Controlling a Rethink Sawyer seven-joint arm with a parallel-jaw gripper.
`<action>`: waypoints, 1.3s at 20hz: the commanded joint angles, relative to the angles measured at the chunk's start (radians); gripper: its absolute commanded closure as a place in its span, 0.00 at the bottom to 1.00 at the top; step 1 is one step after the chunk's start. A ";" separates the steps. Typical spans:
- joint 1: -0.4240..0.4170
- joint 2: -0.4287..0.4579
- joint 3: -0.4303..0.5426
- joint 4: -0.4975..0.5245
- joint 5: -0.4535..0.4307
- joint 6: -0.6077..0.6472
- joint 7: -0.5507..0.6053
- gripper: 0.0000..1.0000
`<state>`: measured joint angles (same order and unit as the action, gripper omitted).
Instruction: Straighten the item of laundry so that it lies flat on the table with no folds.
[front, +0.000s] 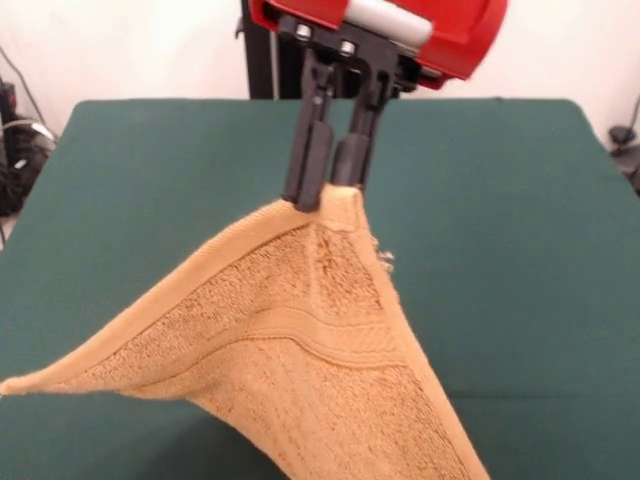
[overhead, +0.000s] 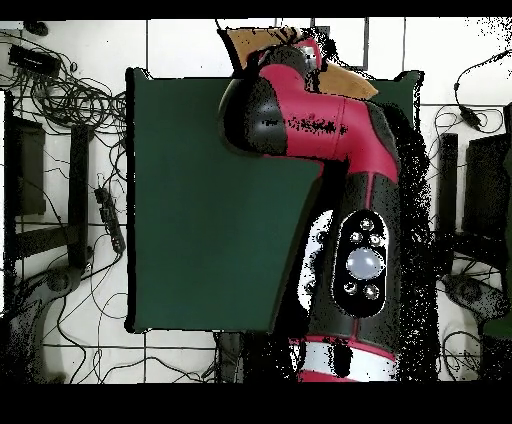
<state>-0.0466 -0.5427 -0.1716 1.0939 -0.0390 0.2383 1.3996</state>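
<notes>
In the front view the orange-tan terry towel (front: 300, 350) hangs in a stretched, tent-like shape, lifted by one corner. My gripper (front: 328, 195) is shut on that top corner, above the green table (front: 150, 180). The towel's left corner reaches the picture's left edge and its lower part runs off the bottom edge. A woven band crosses its middle. A small white bit shows at its right edge. In the overhead view the red arm (overhead: 330, 120) covers the gripper, and only tan parts of the towel (overhead: 250, 42) show at the table's top edge.
Cables and dark equipment (overhead: 60, 100) lie on the floor left of the table (overhead: 210, 200) in the overhead view. More cables (front: 20, 140) show at the left in the front view. The robot's black pedestal (front: 262, 70) stands behind the table.
</notes>
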 joint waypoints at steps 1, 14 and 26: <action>0.064 0.115 -0.042 0.171 0.032 -0.090 0.339 1.00; 0.114 0.175 -0.112 0.272 0.100 -0.321 0.346 1.00; 0.207 0.221 -0.184 0.435 0.224 -0.565 0.336 1.00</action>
<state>0.0946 -0.3612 -0.3497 1.3127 0.1033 -0.2477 1.3996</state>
